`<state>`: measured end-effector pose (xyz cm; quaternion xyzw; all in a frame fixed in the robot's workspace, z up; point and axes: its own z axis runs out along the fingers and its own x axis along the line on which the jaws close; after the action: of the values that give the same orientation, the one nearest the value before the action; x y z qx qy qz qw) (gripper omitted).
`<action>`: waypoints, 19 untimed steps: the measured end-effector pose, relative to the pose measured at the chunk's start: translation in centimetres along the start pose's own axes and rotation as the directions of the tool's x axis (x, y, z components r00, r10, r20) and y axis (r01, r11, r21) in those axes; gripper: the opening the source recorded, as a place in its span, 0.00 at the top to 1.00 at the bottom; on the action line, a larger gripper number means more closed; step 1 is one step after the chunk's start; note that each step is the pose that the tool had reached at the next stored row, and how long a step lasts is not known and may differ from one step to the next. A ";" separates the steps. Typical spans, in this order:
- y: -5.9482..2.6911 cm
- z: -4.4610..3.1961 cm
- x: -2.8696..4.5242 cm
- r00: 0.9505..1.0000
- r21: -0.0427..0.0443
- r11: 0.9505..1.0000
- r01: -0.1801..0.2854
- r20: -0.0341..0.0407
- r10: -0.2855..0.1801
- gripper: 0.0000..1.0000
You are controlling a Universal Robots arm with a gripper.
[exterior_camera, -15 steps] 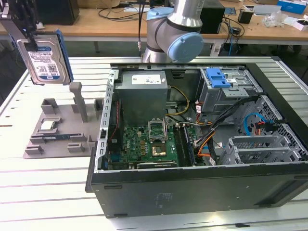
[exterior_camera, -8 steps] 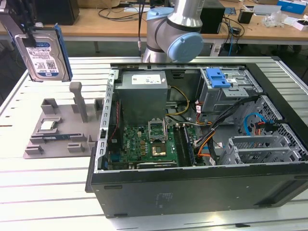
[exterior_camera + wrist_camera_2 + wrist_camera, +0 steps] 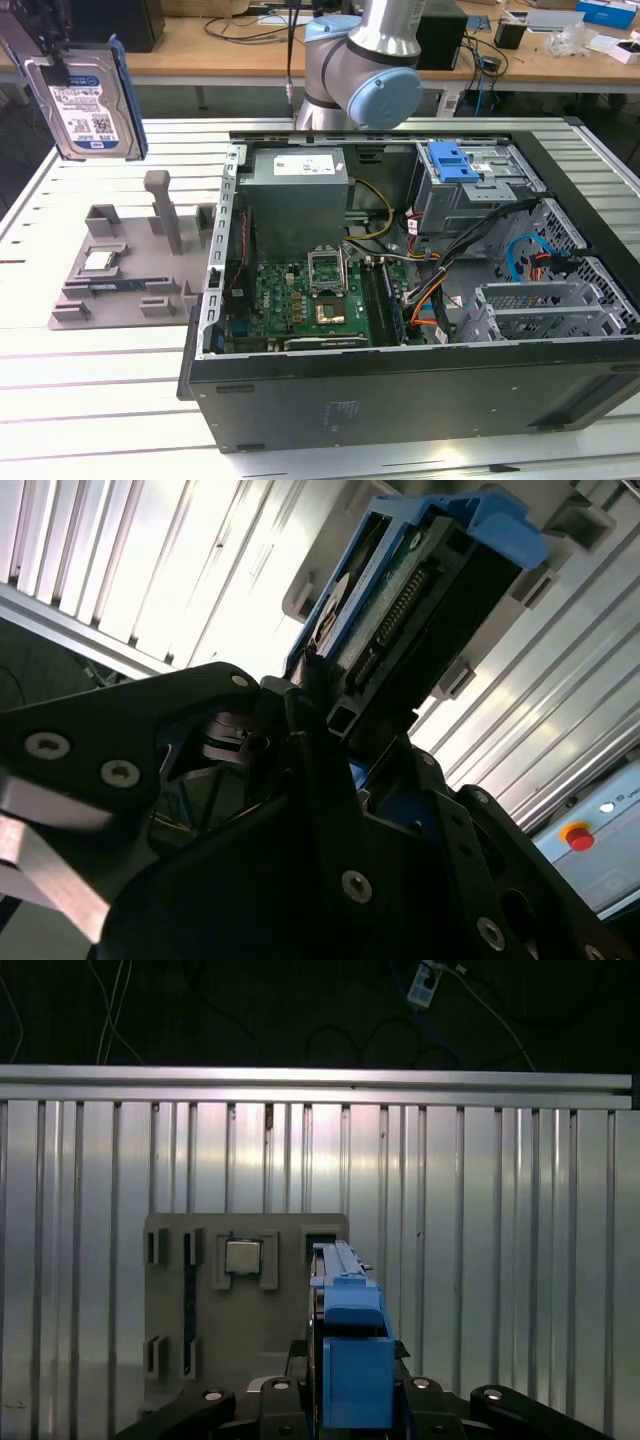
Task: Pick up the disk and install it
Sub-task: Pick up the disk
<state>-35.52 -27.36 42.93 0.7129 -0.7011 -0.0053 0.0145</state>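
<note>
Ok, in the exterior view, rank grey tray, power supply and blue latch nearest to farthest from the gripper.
1. Grey tray, under the gripper holding the disk.
2. Power supply, in the case.
3. Blue latch, toward the exterior view's right.

Bright, even light in the exterior view; harsher contrast at the wrist.
Glare bleaches the slatted surface (image 3: pixel 180 570) in the second wrist view; the disk (image 3: pixel 400 610) sits shaded.

A shiny silver table (image 3: pixel 90 380) with long grooves sits in the middle. At 12 o'clock stands a long wooden desk (image 3: pixel 230 60). The floor (image 3: pixel 250 1010) is dark.
</note>
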 end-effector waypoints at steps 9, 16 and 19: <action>0.05 -1.68 -0.07 1.000 0.000 1.000 0.000 0.000 0.000 0.63; 0.09 -3.18 -0.11 1.000 0.000 1.000 0.000 0.000 0.000 0.63; 0.10 -3.64 -0.12 1.000 0.000 1.000 0.000 0.000 0.000 0.63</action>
<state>-35.52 -27.18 46.57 0.7130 -0.7010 -0.0053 0.0145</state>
